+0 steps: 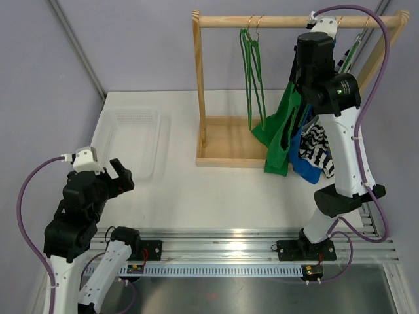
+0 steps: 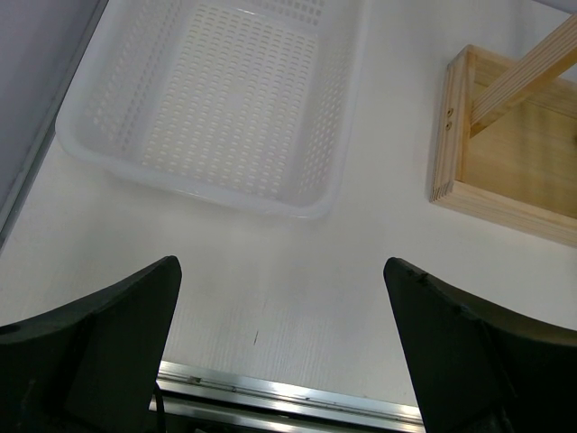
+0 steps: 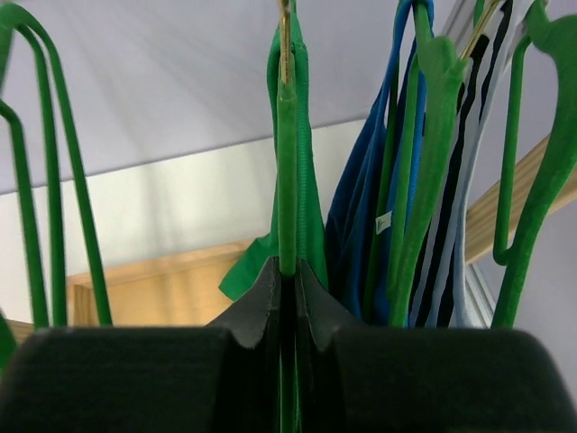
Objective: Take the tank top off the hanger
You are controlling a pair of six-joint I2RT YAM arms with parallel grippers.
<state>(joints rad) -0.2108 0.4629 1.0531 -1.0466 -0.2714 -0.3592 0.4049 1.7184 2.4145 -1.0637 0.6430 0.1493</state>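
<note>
The green tank top (image 1: pixel 280 134) hangs limp from its green hanger (image 3: pixel 286 153) on the wooden rail (image 1: pixel 262 21). Its body droops to the rack base (image 1: pixel 222 140), with a lower corner bunched out to the left. The hanger stands upright and edge-on, clamped between the fingers of my right gripper (image 3: pixel 287 275); the ribbed strap lies against it, possibly pinched too.
</note>
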